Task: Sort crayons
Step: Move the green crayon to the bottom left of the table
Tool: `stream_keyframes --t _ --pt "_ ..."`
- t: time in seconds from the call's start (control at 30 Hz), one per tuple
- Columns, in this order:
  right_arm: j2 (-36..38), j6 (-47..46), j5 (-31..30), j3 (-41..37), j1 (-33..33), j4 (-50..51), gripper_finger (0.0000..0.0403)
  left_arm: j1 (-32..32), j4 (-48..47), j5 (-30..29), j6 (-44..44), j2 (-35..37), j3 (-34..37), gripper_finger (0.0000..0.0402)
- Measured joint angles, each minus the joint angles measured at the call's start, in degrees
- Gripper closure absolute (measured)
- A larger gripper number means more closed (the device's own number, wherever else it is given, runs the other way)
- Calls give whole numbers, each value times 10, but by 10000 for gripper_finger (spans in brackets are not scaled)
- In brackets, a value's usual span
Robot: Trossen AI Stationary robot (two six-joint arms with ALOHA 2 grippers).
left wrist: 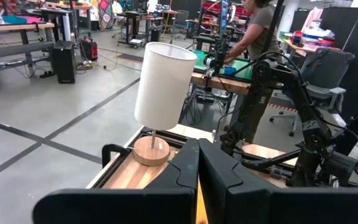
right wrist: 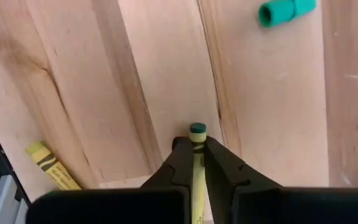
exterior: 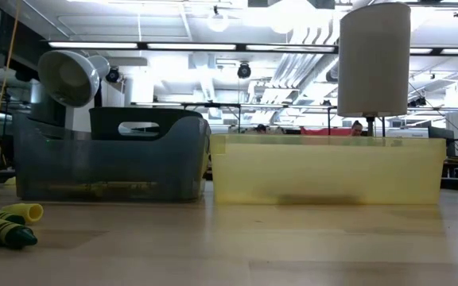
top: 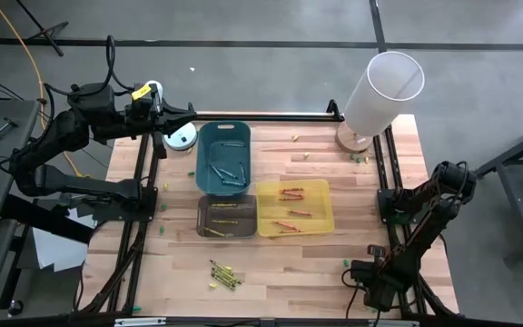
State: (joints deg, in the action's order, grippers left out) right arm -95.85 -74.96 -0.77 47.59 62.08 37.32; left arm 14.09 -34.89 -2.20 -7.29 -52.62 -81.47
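Your right claw (right wrist: 197, 155) is clamped on a green crayon (right wrist: 197, 142), long axis running out between the fingers, near the worktop (top: 334, 272) corner, well clear of the yellow bin (top: 325, 220); left claw (left wrist: 197, 163) shut, empty.

The yellow crayon (right wrist: 50, 165) is partly hidden by your right claw.
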Motion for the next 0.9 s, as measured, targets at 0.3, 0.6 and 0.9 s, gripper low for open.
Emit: stream_keyframes --t 0.3,0.6,0.9 --pt "0 0 13 0 -13 -9 399 0 0 0 0 0 0 401" --pt "0 -1 13 0 -14 -13 402 0 0 0 0 0 0 401" --pt "9 -7 12 -3 -14 -19 402 0 0 0 0 0 0 402"
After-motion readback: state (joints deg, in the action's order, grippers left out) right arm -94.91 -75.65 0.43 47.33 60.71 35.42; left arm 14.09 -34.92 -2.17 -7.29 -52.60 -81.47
